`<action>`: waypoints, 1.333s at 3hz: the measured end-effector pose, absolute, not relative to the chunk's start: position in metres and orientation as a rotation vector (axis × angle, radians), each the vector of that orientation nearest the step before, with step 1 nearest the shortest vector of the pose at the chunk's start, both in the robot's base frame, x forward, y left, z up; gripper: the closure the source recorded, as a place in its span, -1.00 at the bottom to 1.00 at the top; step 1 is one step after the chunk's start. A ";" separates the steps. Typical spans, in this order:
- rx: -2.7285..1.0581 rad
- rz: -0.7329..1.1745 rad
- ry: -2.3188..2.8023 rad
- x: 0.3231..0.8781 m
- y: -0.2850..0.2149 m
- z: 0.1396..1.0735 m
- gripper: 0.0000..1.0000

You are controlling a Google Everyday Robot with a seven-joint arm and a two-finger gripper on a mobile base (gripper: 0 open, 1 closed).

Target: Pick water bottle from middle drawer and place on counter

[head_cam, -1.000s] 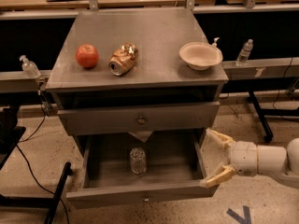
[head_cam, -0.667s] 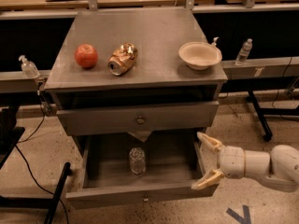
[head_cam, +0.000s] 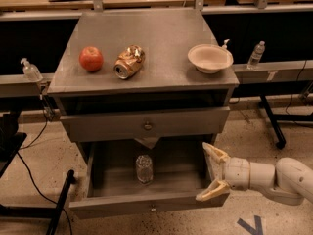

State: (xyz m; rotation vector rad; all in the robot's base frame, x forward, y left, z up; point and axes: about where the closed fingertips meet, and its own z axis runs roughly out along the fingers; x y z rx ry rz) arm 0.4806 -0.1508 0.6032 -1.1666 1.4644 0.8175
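Cream two-finger gripper (head_cam: 211, 173): fingers spread apart, gripping nothing. It appears to sit at the right front corner of the pulled-out wide grey metal middle drawer (head_cam: 112, 207).

Small clear crinkled plastic water bottle (head_cam: 144, 168): standing inside the drawer, beyond the fingertips toward its middle, apart from them.

Flat grey brushed-metal counter (head_cam: 156, 31): above the gripper. It carries a round red apple (head_cam: 91, 58), a crushed gold can (head_cam: 129, 61) and a shallow beige bowl (head_cam: 210, 58).

The gripper (head_cam: 211, 174), spread wide, sits at the right front corner of the drawer (head_cam: 112, 207). The bottle (head_cam: 144, 168) stands mid-drawer, bare floor both sides. Back of the counter (head_cam: 161, 31) lies free; apple (head_cam: 91, 58), can (head_cam: 129, 61), bowl (head_cam: 210, 58) line its front.
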 end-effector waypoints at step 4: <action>-1.153 0.506 1.750 0.547 -0.084 0.477 -1.00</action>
